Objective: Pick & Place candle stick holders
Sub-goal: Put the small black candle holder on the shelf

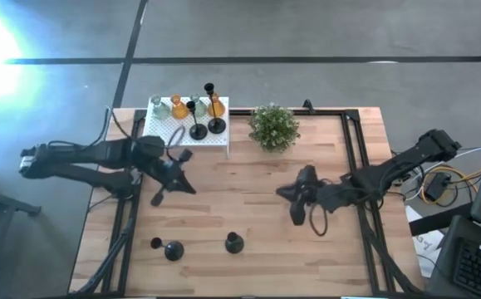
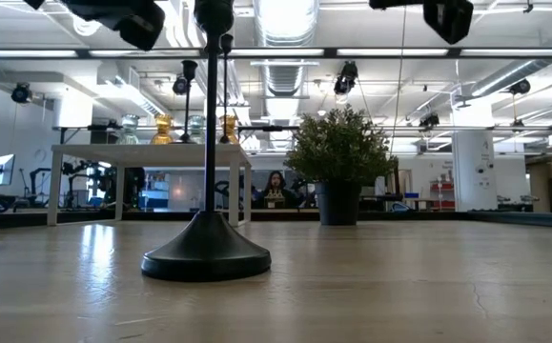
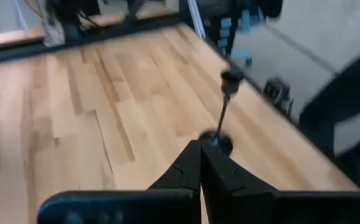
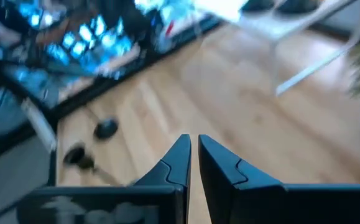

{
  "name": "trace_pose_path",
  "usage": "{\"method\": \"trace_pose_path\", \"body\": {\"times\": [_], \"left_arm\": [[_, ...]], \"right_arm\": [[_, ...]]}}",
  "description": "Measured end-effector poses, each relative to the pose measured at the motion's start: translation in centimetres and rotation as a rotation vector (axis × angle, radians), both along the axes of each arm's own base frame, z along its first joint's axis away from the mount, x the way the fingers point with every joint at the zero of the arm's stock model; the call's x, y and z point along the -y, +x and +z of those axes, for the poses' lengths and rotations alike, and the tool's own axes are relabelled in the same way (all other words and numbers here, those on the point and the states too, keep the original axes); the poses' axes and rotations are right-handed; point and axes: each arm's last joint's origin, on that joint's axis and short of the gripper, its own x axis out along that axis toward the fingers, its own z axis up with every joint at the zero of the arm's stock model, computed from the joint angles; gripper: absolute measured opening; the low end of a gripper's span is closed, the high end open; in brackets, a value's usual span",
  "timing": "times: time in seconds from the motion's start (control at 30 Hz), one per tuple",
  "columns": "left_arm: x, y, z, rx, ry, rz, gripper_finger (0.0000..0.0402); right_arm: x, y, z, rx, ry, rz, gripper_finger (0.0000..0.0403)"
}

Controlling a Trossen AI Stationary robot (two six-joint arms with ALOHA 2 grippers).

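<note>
Two black candle stick holders stand on their round bases near the table's near edge. One shows close in the low view. Several more holders, black, amber and clear glass, stand on the white perforated box at the far left. My left gripper is shut and empty above the table's left middle; a black holder stands just beyond its fingertips. My right gripper is shut and empty above the table's right middle.
A bushy green potted plant stands at the far middle, right of the box. Bare wood lies between the two grippers and along the near right. Black frame rails run along the table's left and right sides.
</note>
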Motion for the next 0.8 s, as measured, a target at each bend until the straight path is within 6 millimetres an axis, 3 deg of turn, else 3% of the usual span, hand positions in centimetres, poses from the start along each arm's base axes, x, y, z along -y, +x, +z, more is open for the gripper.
{"method": "trace_pose_path", "body": {"times": [0.17,0.4,0.53,0.8], "left_arm": [[0.5,1.6,-1.4,-0.027,0.050,-0.042,0.0006],[0.6,4.3,-2.7,-0.025,0.038,-0.056,0.0007],[0.7,5.9,-3.4,-0.018,0.015,-0.071,0.0007],[1.0,8.6,-5.2,-0.003,-0.025,-0.128,0.0009]], "right_arm": [[0.9,-1.2,1.2,0.047,-0.075,-0.082,0.0027],[1.4,-1.8,1.3,-0.012,-0.286,-0.102,0.0027],[1.5,-2.0,2.2,0.051,-0.240,-0.135,0.0027],[2.4,-5.4,3.4,0.088,-0.074,0.238,0.0026]]}}
